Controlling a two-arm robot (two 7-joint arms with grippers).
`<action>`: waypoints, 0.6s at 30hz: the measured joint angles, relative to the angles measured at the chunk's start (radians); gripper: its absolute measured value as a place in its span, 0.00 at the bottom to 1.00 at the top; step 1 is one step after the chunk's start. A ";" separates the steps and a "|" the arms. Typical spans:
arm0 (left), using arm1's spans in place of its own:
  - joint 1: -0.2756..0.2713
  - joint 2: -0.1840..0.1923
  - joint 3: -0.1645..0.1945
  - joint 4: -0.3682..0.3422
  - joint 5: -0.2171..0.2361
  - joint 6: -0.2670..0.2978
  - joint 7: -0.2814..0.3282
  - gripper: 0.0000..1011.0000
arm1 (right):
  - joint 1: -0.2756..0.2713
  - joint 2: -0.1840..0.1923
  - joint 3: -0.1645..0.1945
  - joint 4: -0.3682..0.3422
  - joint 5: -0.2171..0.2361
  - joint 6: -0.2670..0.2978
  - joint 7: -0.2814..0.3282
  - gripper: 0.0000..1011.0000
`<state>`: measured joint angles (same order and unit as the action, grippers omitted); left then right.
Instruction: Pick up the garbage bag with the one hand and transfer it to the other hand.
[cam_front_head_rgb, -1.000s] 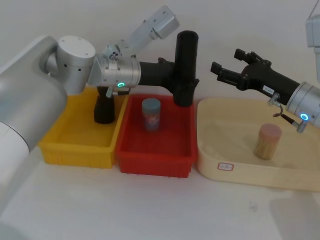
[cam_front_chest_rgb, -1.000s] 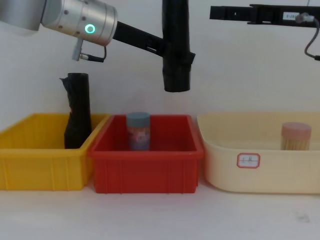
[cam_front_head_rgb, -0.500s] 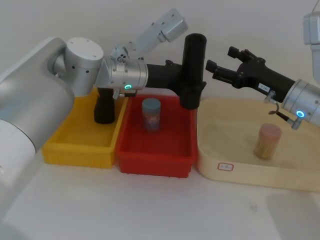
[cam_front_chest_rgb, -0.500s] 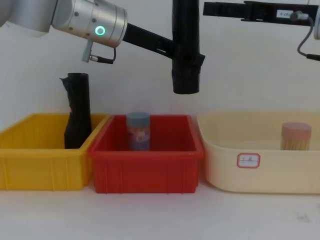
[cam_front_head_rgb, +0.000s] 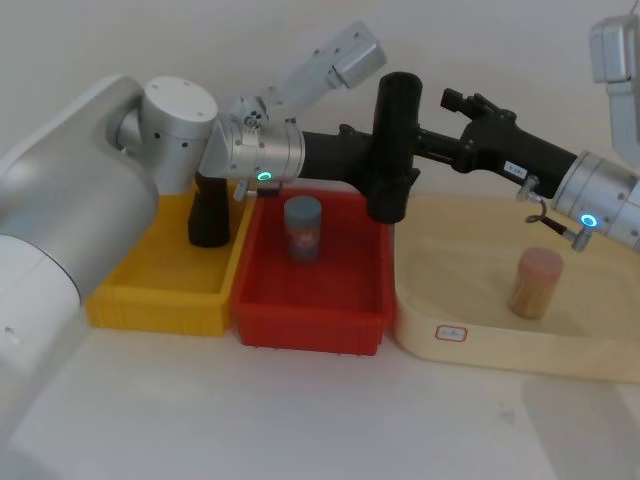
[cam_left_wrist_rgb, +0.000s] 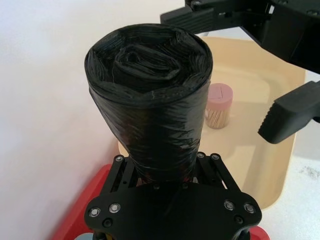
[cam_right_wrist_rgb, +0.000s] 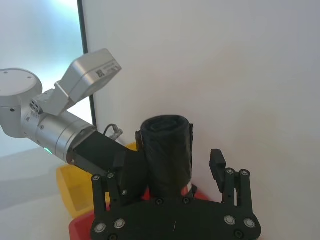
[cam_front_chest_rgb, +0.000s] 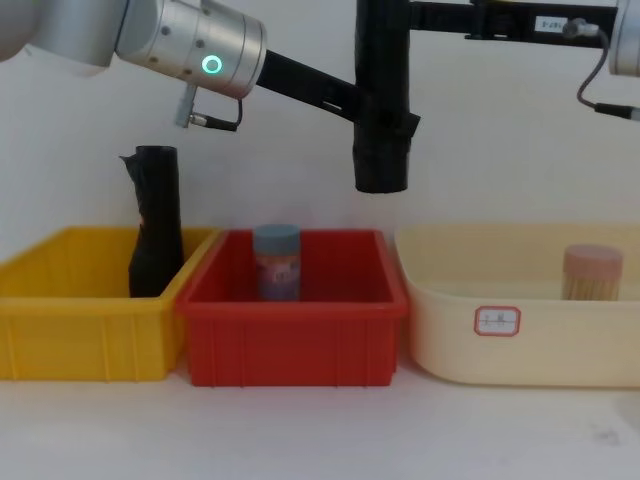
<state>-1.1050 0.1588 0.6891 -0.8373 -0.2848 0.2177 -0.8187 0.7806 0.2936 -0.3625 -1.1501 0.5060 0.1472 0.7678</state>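
The garbage bag (cam_front_head_rgb: 397, 140), a tight black plastic roll, hangs upright in the air above the red bin's back right corner. My left gripper (cam_front_head_rgb: 378, 178), on the arm with the green ring light, is shut on its lower half. In the chest view the garbage bag (cam_front_chest_rgb: 382, 100) rises past the top edge. My right gripper (cam_front_head_rgb: 425, 120), on the arm with the blue light, comes in from the right at the roll's upper part. In the right wrist view its open fingers (cam_right_wrist_rgb: 218, 165) appear on either side of the garbage bag (cam_right_wrist_rgb: 167, 150), with a gap showing on one side.
A yellow bin (cam_front_head_rgb: 150, 290) at the left holds a second black roll (cam_front_head_rgb: 208, 215). The red bin (cam_front_head_rgb: 310, 320) in the middle holds a blue-grey can (cam_front_head_rgb: 302, 228). A cream tub (cam_front_head_rgb: 480, 350) at the right holds a jar of toothpicks (cam_front_head_rgb: 534, 282).
My left arm has carried the roll to the right. My right gripper has moved left toward it, and its open fingers are now just short of the roll's upper part.
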 joint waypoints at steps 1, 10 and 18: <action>-0.001 -0.001 0.002 0.002 0.000 0.000 0.000 0.43 | 0.003 0.000 -0.003 0.003 0.000 -0.002 0.002 0.99; -0.008 -0.007 0.015 0.015 -0.002 0.003 -0.001 0.43 | 0.023 -0.002 -0.024 0.018 -0.007 -0.014 0.007 0.99; -0.012 -0.010 0.025 0.025 -0.003 0.005 -0.001 0.43 | 0.050 -0.007 -0.048 0.046 -0.026 -0.024 0.006 0.99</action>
<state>-1.1172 0.1485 0.7139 -0.8127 -0.2881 0.2222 -0.8196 0.8302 0.2863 -0.4108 -1.1040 0.4802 0.1234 0.7739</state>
